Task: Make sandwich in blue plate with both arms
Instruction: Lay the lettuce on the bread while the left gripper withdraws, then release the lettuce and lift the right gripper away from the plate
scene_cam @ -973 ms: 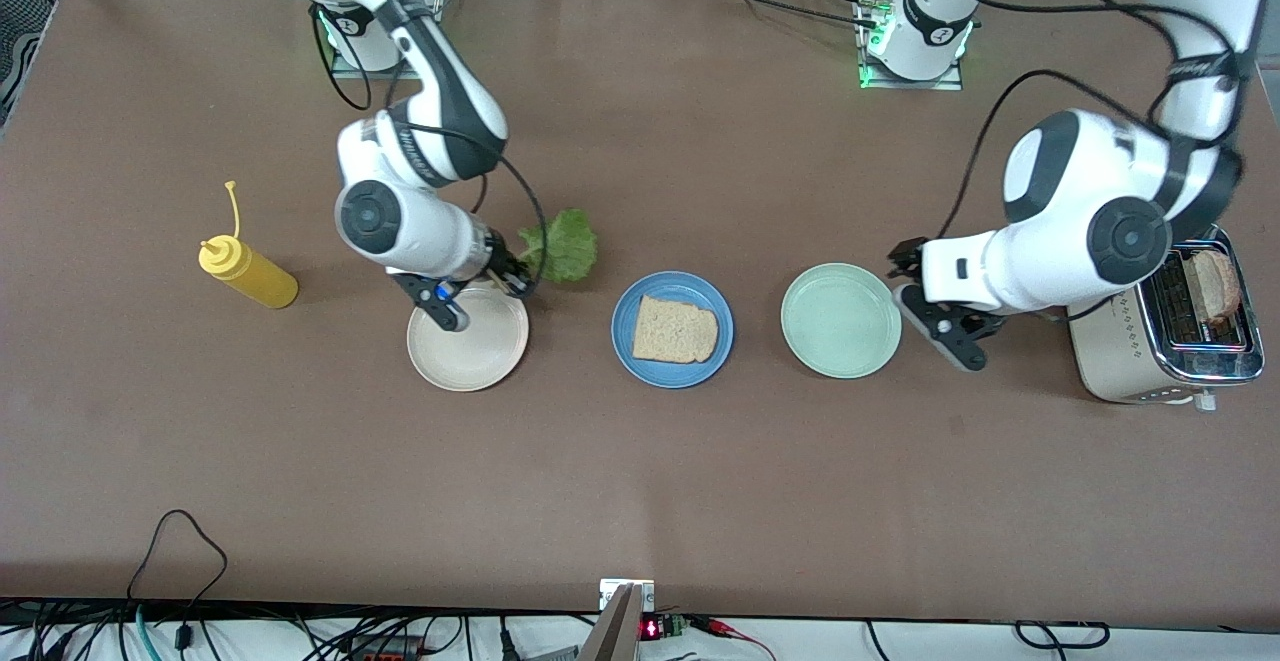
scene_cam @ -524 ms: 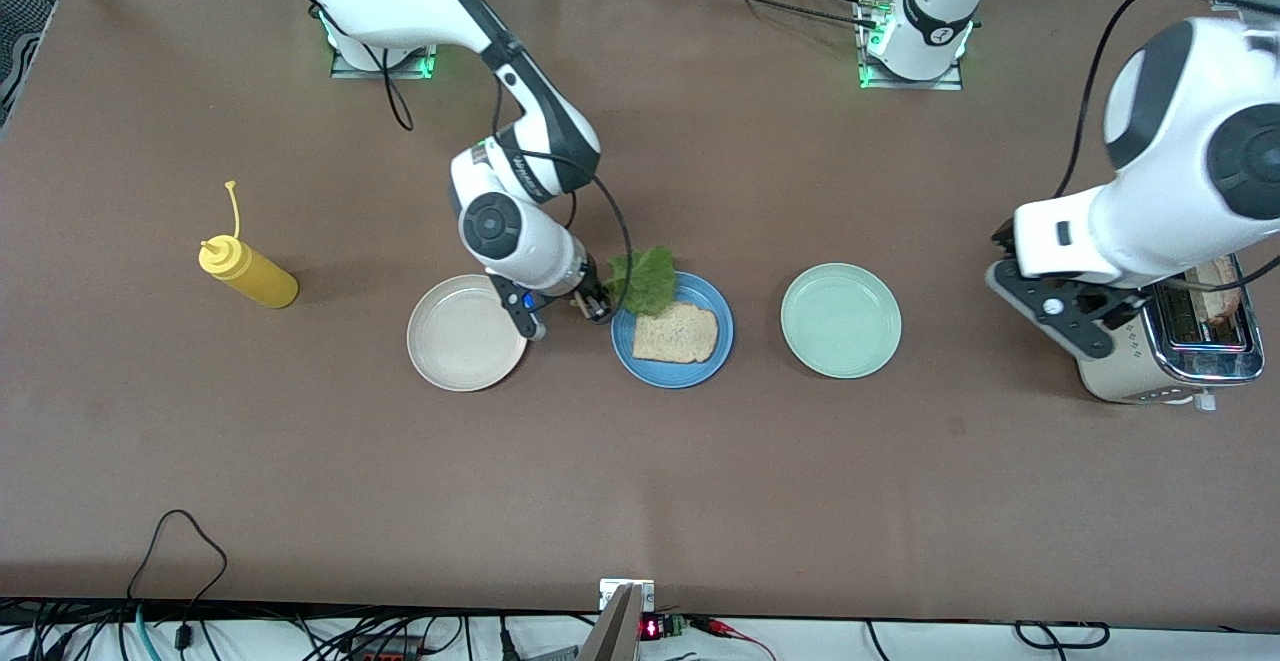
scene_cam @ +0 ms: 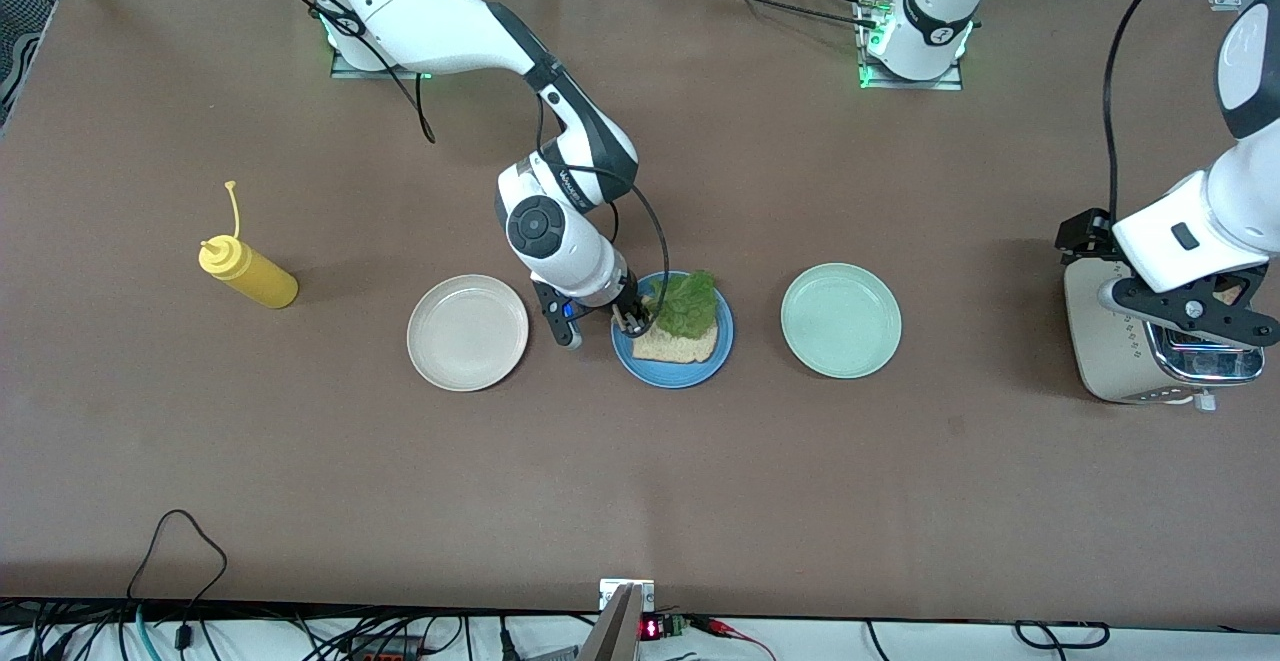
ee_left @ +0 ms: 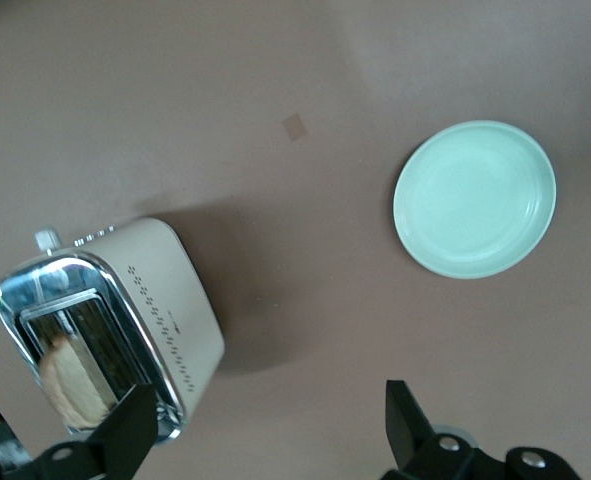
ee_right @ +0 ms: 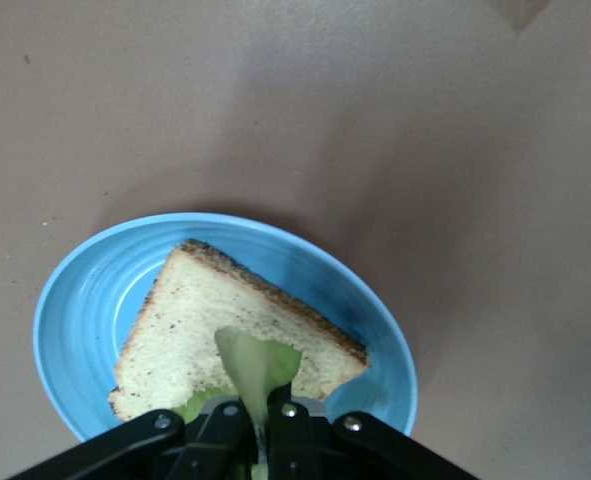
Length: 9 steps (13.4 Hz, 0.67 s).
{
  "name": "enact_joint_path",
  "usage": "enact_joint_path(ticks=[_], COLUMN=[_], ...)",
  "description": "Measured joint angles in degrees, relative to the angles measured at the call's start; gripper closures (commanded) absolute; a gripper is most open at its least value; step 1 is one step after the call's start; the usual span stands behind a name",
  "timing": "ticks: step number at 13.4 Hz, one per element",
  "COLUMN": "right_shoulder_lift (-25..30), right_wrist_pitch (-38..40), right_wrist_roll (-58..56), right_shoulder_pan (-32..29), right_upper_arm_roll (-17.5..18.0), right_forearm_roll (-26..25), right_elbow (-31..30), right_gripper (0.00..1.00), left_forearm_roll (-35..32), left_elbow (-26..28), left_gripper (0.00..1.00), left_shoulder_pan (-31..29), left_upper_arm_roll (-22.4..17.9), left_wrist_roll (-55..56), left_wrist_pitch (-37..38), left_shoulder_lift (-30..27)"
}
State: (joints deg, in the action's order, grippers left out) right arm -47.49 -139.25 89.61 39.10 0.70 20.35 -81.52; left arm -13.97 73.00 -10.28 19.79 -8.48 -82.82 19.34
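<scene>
My right arm extended low, right gripper (scene_cam: 632, 319) pinched closed, my left arm raised, left gripper (ee_left: 265, 430) spread wide.

High front camera; wrist cameras look down at table (scene_cam: 300, 461).

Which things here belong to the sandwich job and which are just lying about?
Job:
- round sky-blue plate
- square bread slice on it
- ruffled green lettuce leaf, in right gripper
- bread slice in silver toaster, under open left gripper

Lying about:
- yellow squeeze bottle
- cream-white plate
- mint-green plate
</scene>
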Motion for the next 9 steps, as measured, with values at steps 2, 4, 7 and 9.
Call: enact_joint_path(ticks=[2,4,7,9], right_shoulder_lift=[-0.5,-1.1,-1.4,-1.4], right_wrist_pitch=[-0.7,-1.2,-1.5,-1.5], right_wrist_roll=[0.0,0.0,0.1,0.1], right_shoulder_pan=[0.0,0.0,0.0,-0.1], right_upper_arm_roll=[-0.1,-0.1,-0.3,-0.4], right_forearm_roll=[0.0,0.1,1.2,1.7], right_elbow=[0.4,0.5,0.5,0.8], right_gripper=[1.0,0.56,0.0,0.0], left_forearm_roll=[1.0,3.2,4.5,4.7], left_elbow=[0.0,0.0,0.0,0.0], left_gripper=[0.0,0.0,0.0,0.0], left_shoulder_pan=[0.3,0.0,-0.4,-0.4], left_upper_arm_roll=[0.1,0.0,-0.1,-0.1], left_wrist_roll=[2.4,3.1,3.3,3.4], left_wrist_pitch=[0.0,0.0,0.0,0.0], left_shoulder_lift=[0.2,0.2,0.3,0.3])
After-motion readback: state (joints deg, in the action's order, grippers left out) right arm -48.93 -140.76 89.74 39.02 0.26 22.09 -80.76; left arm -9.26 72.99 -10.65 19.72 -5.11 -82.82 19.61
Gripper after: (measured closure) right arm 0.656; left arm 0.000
